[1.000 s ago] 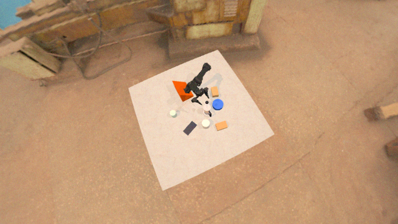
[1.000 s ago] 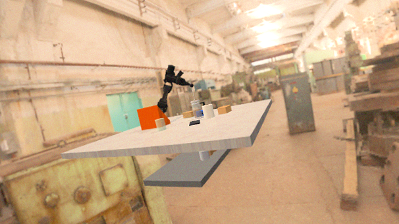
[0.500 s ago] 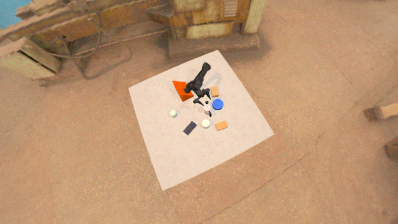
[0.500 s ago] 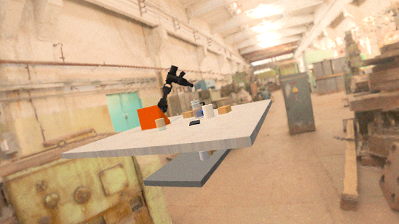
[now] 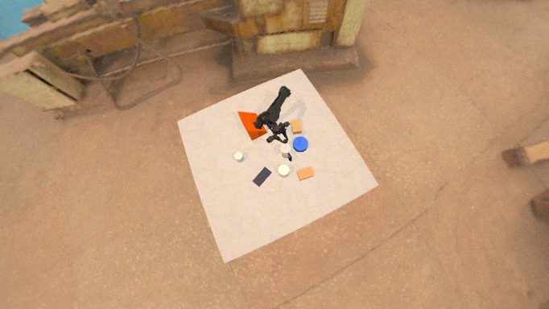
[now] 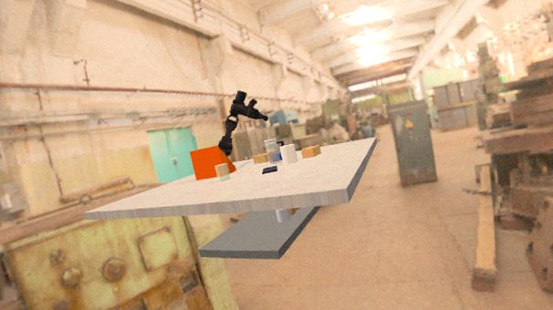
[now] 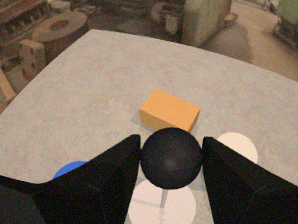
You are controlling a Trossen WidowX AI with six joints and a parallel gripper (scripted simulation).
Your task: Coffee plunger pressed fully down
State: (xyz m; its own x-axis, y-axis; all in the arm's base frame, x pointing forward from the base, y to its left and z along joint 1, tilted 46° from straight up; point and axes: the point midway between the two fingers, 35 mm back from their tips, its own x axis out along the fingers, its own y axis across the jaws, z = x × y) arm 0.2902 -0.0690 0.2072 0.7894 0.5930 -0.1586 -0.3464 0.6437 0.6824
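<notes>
A flat pale table (image 5: pixel 257 225) carries a matte orange wedge (image 5: pixel 250 125), a blue disc (image 5: pixel 300 144) and tan blocks. Between wedge and disc stands the press (image 6: pixel 272 151), a clear cylinder with a white lid, upright. The gripper (image 7: pixel 170 163) is clenched on its smooth black knob (image 7: pixel 170 157), both fingers touching.
</notes>
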